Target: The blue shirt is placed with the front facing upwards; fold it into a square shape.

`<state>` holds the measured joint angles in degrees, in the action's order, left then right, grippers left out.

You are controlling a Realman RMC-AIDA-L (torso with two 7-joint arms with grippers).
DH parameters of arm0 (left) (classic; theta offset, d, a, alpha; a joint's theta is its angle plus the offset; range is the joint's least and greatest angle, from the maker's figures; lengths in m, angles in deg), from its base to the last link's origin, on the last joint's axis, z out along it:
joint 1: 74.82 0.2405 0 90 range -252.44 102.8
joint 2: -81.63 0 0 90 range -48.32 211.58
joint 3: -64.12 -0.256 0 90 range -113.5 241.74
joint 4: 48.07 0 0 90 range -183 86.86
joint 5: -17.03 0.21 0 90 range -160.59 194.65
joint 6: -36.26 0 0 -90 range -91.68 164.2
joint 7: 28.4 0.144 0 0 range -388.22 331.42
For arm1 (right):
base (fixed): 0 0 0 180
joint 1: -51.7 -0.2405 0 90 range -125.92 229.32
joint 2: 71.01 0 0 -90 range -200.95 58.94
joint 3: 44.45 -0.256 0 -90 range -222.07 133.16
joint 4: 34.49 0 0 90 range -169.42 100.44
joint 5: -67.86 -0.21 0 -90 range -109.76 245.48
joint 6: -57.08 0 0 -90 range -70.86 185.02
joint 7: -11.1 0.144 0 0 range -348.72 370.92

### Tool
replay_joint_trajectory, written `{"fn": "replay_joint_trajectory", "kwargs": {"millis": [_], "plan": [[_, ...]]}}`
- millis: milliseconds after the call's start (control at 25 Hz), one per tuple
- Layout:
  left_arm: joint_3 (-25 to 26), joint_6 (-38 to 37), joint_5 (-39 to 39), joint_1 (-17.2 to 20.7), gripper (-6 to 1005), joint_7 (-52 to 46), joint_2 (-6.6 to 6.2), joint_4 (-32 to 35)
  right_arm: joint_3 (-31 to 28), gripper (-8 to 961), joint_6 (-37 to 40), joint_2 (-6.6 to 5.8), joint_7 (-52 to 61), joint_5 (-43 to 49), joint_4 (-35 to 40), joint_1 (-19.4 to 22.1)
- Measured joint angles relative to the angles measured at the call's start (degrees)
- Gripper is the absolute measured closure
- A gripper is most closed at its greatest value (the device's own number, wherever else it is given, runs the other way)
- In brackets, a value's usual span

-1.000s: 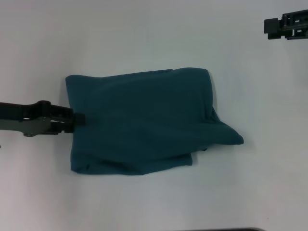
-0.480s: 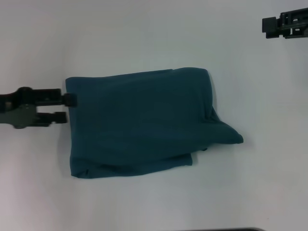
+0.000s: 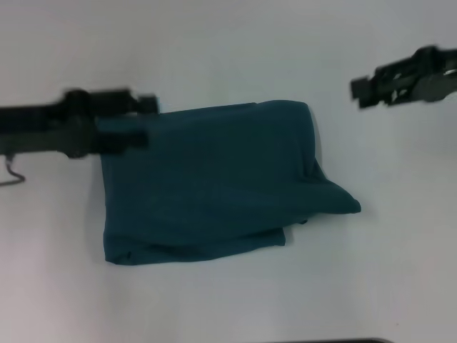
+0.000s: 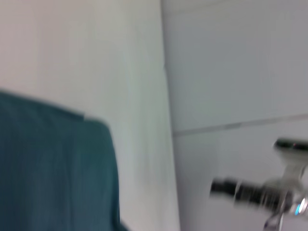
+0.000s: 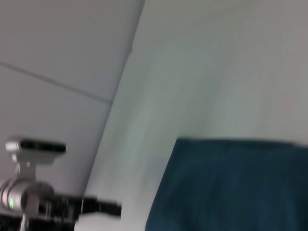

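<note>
The blue shirt lies folded into a rough rectangle on the white table, plain side up, with a loose flap sticking out at its right side. My left gripper hovers at the shirt's far left corner, open, with nothing between its fingers. My right gripper hangs off the shirt's far right corner, apart from the cloth. The left wrist view shows a corner of the blue shirt. In the right wrist view an edge of the blue shirt appears.
The white table surrounds the shirt on all sides. A thin cable loop hangs below my left arm. Each wrist view shows the other arm farther off. A dark edge shows at the near side.
My left gripper let go of the shirt's left edge, drew back, then swung toward the far left corner. My right arm moved in from the far right toward the shirt.
</note>
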<state>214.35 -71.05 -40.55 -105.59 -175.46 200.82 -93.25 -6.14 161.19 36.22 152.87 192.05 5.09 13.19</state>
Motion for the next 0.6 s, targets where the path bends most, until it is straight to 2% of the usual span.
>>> {"fn": "replay_joint_trajectory", "kwargs": {"millis": [160,320,600], "plan": [[5.9,0.3,-0.5,1.0,201,0.0,-1.88,0.1,5.6,503,-0.4,0.76,0.1,1.1,-4.2,-2.8],[10.7,0.4,-0.8,3.1,201,0.3,-3.53,0.2,6.8,502,-2.2,2.28,1.0,5.2,-8.2,-5.6],[12.6,0.3,-2.1,5.3,202,1.5,-4.00,0.2,7.3,502,-5.0,5.35,3.4,8.1,-10.6,-7.8]]}}
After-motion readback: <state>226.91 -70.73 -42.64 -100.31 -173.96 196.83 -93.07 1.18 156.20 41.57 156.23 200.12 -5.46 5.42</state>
